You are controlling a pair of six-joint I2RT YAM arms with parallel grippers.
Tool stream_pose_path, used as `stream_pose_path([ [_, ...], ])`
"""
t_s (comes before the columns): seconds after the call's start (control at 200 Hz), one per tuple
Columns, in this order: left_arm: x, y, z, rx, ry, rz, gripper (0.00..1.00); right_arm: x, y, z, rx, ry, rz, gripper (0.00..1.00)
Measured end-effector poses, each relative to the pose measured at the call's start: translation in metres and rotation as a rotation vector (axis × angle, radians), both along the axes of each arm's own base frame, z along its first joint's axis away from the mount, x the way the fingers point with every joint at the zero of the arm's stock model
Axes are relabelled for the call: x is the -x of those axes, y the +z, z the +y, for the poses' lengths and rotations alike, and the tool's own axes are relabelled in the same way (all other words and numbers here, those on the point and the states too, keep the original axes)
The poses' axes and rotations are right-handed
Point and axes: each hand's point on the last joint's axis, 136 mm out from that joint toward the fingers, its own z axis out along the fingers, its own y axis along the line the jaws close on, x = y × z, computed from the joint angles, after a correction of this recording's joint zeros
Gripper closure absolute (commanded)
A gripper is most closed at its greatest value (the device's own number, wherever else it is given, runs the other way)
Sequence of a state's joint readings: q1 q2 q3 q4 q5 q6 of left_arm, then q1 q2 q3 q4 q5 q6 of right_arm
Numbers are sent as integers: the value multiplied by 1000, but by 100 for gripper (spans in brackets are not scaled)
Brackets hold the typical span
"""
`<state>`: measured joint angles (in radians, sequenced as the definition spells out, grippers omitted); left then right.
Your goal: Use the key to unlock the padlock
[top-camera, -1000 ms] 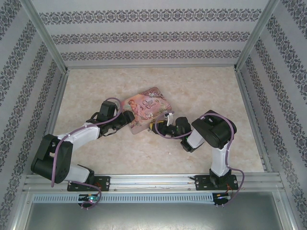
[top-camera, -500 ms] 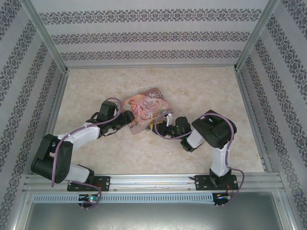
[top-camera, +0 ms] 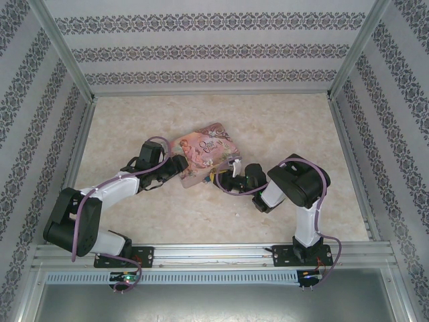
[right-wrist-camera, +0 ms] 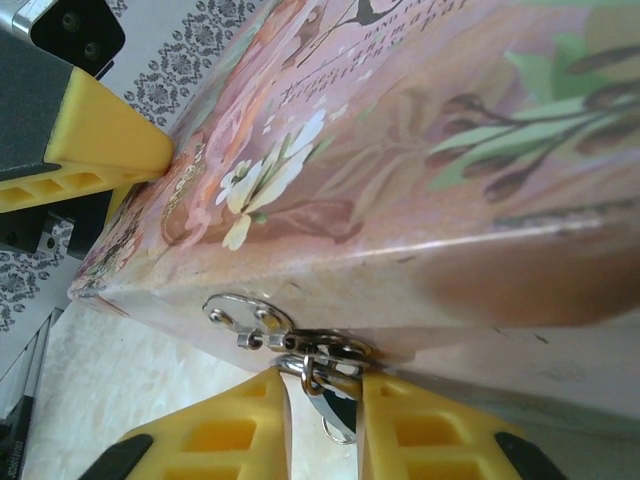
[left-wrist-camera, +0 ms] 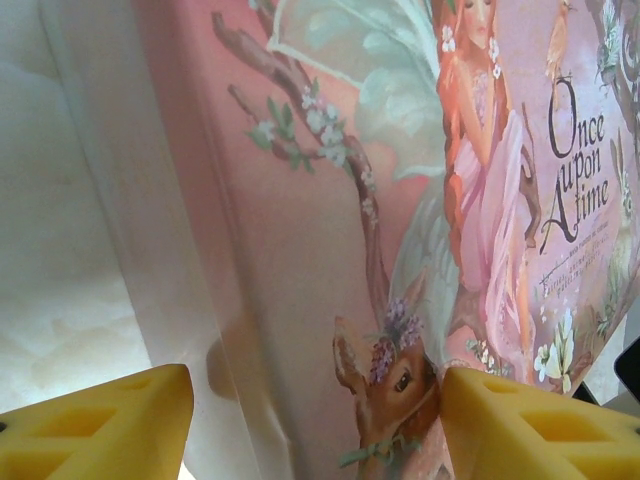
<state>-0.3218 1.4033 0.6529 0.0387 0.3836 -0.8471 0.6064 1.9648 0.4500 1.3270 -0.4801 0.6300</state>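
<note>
While the left end effector (left-wrist-camera: pixel 317 388) clamps the tin (left-wrist-camera: pixel 300 200), the right end effector (right-wrist-camera: pixel 322 388) seems pinched on the padlock (right-wrist-camera: pixel 338 405). A tug could slide the tin free.

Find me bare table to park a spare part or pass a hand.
Free: wide table strip between tin and back wall; right patch between right arm and side wall. Crowded: tin's near edge, left fingers on its corner, right fingers at the padlock.

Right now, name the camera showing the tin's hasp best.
Right wrist: the silver hasp on the pink tin is close above the right gripper. Top view: too small to tell; left wrist faces the lid art.
</note>
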Motion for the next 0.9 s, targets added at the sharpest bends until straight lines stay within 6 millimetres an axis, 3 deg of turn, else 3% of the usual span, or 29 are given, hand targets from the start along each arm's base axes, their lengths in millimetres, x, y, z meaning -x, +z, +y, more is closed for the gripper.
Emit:
stream_pose_path([
  [0.245, 0, 0, 1, 2, 8, 3, 34, 0, -3, 1, -10, -26, 46, 100],
  [0.899, 10, -3, -6, 29, 11, 6, 34, -1, -3, -12, -78, -177, 201, 100],
])
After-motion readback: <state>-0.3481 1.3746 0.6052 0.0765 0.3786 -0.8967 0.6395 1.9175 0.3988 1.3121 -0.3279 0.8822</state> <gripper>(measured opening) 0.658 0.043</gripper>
